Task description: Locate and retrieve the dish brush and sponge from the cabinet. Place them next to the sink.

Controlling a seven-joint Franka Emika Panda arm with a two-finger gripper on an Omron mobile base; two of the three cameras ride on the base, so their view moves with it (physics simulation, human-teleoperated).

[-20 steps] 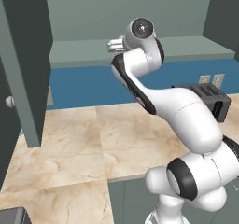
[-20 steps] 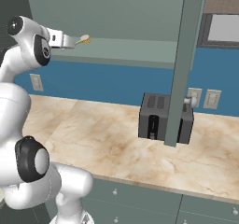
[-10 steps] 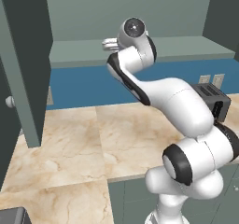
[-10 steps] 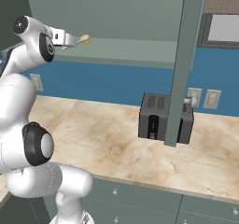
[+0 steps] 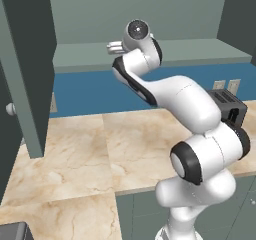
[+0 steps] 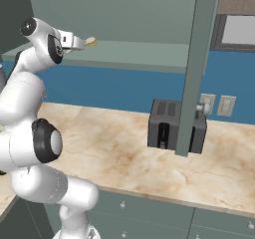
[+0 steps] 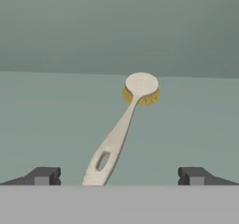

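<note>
The dish brush (image 7: pixel 122 129) lies on the cabinet (image 7: pixel 56 120) shelf.

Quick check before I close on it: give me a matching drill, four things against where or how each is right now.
Things:
1. dish brush
2. hand
3. toaster
4. cabinet door knob

States:
A. on the marble counter, by the blue wall
B. lying on the cabinet shelf, bristle head away from the hand
C. open, one finger on each side of the handle end
D. white, on the open door at the left

Pairs: 1-B, 2-C, 3-A, 4-D
</note>
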